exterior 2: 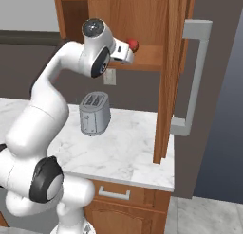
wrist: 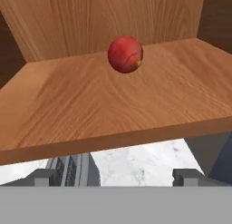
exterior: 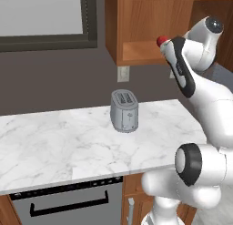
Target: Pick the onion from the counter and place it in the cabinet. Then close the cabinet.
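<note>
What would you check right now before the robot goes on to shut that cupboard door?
1. Onion inside the cabinet, resting on its lower board: ok.
2. Onion let go: ok. In the hand view the gripper is open, fingertips apart, nothing between them.
3. Onion settled and not rolling: cannot tell from one moment.
4. Hand drawn back from the cabinet: not ok. The gripper sits right at the front edge of the board.
5. Door open and its grey bar handle free to grab: ok.
6. Toaster on the counter out of the door's swing: ok, it stands lower and left.
</note>
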Controlling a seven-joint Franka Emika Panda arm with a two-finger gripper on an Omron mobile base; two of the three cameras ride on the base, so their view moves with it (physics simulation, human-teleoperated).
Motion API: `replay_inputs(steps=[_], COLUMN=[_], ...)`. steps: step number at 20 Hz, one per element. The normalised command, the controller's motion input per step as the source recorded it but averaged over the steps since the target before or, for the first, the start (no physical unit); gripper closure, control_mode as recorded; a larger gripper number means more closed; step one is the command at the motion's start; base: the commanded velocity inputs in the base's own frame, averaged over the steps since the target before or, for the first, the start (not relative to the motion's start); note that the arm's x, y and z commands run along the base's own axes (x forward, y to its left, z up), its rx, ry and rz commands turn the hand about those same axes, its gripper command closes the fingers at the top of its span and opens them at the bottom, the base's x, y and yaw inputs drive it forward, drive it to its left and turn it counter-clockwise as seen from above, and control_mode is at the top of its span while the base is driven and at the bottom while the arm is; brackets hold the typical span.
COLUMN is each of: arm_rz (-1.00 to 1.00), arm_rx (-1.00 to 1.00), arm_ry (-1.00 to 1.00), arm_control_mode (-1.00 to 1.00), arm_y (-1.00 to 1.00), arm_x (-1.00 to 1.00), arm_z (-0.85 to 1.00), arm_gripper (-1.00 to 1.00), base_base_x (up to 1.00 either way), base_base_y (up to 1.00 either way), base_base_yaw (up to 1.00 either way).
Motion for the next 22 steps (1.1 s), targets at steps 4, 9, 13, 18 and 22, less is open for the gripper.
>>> replay_inputs(steps=[4,9,13,18,22], arm_rz=[0.01,0.01,0.0,0.0,0.0], arm_rx=[0.0,0.06,0.16,0.2,0.21], arm_ry=[0.05,0.07,-0.03,-0.1,-0.01], arm_control_mode=[-1.0,-1.0,-1.0,-1.0,-1.0], arm_y=[0.0,0.0,0.0,-0.07,-0.37], arm_x=[-1.0,-1.0,-1.0,-1.0,-1.0], arm_z=[-0.32,-0.44,-0.44,-0.22,-0.07], arm_gripper=[-1.0,-1.0,-1.0,-1.0,-1.0], base_base_x=[0.0,0.0,0.0,0.0,0.0], base_base_y=[0.0,0.0,0.0,0.0,0.0], base_base_yaw=[0.0,0.0,0.0,0.0,0.0])
